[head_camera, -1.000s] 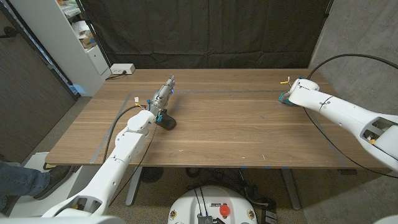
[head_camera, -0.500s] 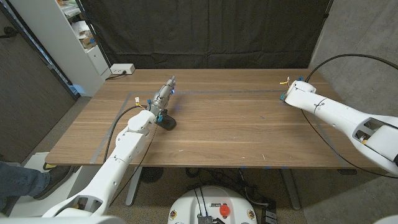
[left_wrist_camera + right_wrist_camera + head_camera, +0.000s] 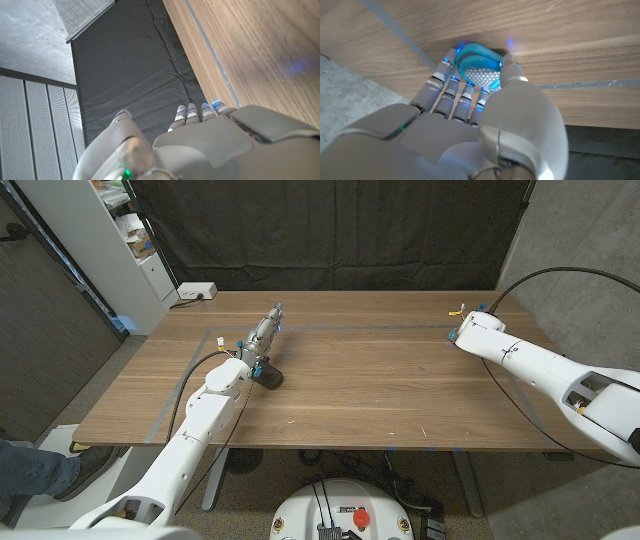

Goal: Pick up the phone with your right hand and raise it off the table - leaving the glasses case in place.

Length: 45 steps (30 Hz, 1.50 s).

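My right hand (image 3: pixel 468 328) is at the table's far right, near the back edge. In the right wrist view its fingers (image 3: pixel 451 90) and thumb curl around a small blue rounded thing (image 3: pixel 477 65) with a white dotted face, close to the wood. I cannot tell whether that thing is the phone or the glasses case. A sliver of blue (image 3: pixel 452 335) shows at the hand's left side in the head view. My left hand (image 3: pixel 264 335) is at the left middle of the table, fingers stretched out straight toward the back, holding nothing.
Grey tape lines (image 3: pixel 350 328) mark a rectangle on the wooden table (image 3: pixel 360 395). A white power strip (image 3: pixel 195 291) lies at the back left corner beside a white shelf (image 3: pixel 100 240). A black curtain hangs behind. A person's leg (image 3: pixel 30 470) shows at bottom left.
My right hand and forearm have shifted slightly left and toward the front, with the blue thing under the fingers. The left arm has not moved.
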Each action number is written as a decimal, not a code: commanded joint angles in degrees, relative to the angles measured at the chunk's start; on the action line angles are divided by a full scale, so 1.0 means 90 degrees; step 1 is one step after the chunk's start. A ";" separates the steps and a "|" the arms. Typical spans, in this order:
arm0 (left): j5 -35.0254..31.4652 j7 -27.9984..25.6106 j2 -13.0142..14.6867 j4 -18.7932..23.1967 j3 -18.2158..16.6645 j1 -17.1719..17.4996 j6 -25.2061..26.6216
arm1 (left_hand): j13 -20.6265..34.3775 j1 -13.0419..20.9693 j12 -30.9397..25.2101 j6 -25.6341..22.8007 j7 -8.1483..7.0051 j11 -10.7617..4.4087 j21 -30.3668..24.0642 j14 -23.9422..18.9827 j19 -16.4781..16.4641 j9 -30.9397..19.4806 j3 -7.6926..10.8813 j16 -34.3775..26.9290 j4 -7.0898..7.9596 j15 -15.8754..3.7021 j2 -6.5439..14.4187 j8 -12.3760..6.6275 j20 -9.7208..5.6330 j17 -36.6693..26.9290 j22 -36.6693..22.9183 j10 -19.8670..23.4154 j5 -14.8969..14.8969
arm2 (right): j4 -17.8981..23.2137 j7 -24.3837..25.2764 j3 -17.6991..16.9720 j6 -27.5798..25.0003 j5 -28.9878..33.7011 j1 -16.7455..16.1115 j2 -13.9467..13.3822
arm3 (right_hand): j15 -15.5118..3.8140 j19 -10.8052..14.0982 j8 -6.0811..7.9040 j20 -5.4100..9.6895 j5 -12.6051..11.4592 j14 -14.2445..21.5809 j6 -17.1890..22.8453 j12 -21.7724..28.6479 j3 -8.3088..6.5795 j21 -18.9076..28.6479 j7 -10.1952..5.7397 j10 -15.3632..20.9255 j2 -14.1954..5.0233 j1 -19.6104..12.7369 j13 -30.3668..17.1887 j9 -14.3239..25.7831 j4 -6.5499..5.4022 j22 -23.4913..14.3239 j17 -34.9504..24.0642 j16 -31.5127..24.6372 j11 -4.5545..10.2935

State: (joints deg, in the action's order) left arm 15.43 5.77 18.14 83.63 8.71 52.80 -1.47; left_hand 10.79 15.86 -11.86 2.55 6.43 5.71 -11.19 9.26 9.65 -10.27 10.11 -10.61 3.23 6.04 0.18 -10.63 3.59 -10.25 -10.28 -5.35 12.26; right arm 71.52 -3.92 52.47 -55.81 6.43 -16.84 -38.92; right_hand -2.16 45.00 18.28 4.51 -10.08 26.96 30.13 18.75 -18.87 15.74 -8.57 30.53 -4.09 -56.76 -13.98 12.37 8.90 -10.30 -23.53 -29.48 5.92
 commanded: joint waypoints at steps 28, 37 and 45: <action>-0.0048 0.0019 -0.0017 0.0033 0.0126 -0.0062 0.0000 | 0.0037 0.0007 -0.0024 -0.0046 0.0012 -0.0009 -0.0004 0.0080 0.0159 -0.0008 -0.0027 -0.0019 -0.0045 0.0008 0.0051 -0.0037 0.0031 -0.0033 -0.0009 -0.0007 -0.0024 | 0.1251 0.1245 -0.1039 0.0478 -0.0510 -0.1058 -0.0489 | -0.0921 0.0128 0.0077 0.0477 -0.0024 0.0176 0.0445 0.0020 -0.0015 0.0031 -0.0159 0.0027 -0.0412 -0.0483 -0.0085 0.0040 0.0003 -0.0040 -0.0131 -0.0028 0.0078; -0.0018 0.0049 -0.0025 -0.0009 0.0112 -0.0086 -0.0041 | 0.0037 0.0006 -0.0023 -0.0046 0.0014 -0.0009 -0.0005 0.0085 0.0160 -0.0008 -0.0032 -0.0018 -0.0049 0.0009 0.0054 -0.0036 0.0025 -0.0033 -0.0009 -0.0009 -0.0025 | 0.1445 0.1282 -0.1018 0.0350 -0.0432 -0.1010 -0.0551 | -0.0921 0.0101 0.0081 0.0477 -0.0019 0.0183 0.0488 0.0042 -0.0015 0.0024 -0.0154 0.0084 -0.0408 -0.0483 -0.0100 0.0045 -0.0016 -0.0039 -0.0121 0.0016 0.0093; -0.0015 0.0057 -0.0019 -0.0012 0.0109 -0.0097 -0.0026 | 0.0037 0.0005 -0.0024 -0.0049 0.0016 -0.0008 -0.0007 0.0086 0.0159 -0.0009 -0.0036 -0.0019 -0.0052 0.0007 0.0057 -0.0036 0.0026 -0.0033 -0.0009 -0.0008 -0.0026 | 0.1641 0.1336 -0.1041 0.0303 -0.0380 -0.1012 -0.0613 | -0.0929 0.0099 0.0083 0.0476 -0.0015 0.0199 0.0518 0.0050 -0.0012 0.0025 -0.0143 0.0108 -0.0415 -0.0495 -0.0111 0.0047 -0.0024 -0.0039 -0.0135 0.0023 0.0103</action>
State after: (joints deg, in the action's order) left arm 15.16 6.06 17.97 83.80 9.69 52.19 -1.41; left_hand 10.79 15.86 -11.86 2.56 6.43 5.71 -11.19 9.26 9.66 -10.26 9.87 -10.61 3.00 6.04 0.17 -10.63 3.58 -10.25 -10.26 -5.35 12.26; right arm 84.05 7.07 43.52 -52.41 2.12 -25.86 -43.76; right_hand -2.50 45.71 18.56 5.23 -10.08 28.46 32.27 18.86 -18.57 15.73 -8.07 30.97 -3.58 -57.28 -14.82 12.67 9.06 -10.63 -24.50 -29.43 6.92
